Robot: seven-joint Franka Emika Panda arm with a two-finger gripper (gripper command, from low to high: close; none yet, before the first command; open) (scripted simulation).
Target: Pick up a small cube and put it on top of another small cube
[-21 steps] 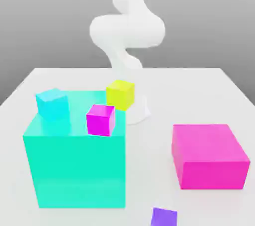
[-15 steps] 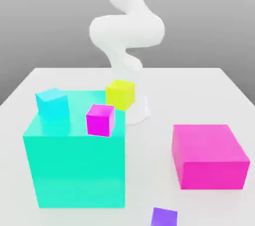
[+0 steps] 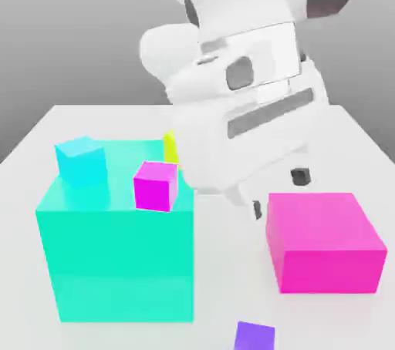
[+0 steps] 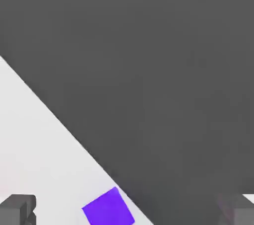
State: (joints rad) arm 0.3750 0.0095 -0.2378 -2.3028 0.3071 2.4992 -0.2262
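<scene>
The small purple cube lies on the white table at the front of the exterior view, close to the table's edge; the hand view also has the purple cube. The sky-blue small cube stands on the back left corner of a large teal cube. My gripper hangs over the middle of the table, above and behind the purple cube and apart from it. Its fingers stand wide apart, open and holding nothing.
A small magenta cube sits on the teal cube's top near its right edge. A yellow cube is mostly hidden behind my hand. A large magenta block stands at the exterior view's right, just beside the gripper.
My arm has swung forward and down, so the hand now hangs over the table's middle and covers most of the yellow cube. None of the cubes has moved.
</scene>
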